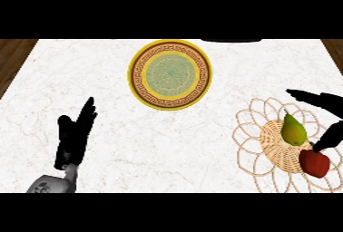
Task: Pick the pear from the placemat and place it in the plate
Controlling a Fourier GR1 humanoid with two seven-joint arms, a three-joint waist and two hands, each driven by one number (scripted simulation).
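Right hand (325,118): at the view's right edge, fingers and thumb spread apart, holding nothing, poised over the woven placemat (258,147). The pear (292,129) stands on the placemat in the gap between thumb and fingers, untouched. A red apple (315,163) lies just below the thumb. The yellow plate (170,74) sits well left of this hand. Left hand (75,133): resting at lower left, fingers straight.

- The bench (167,149) looks like pale veined marble, smooth.
- The placemat (268,136) is woven wicker.
- The pear (292,129) has smooth skin.
- The plate (170,74) looks glazed.
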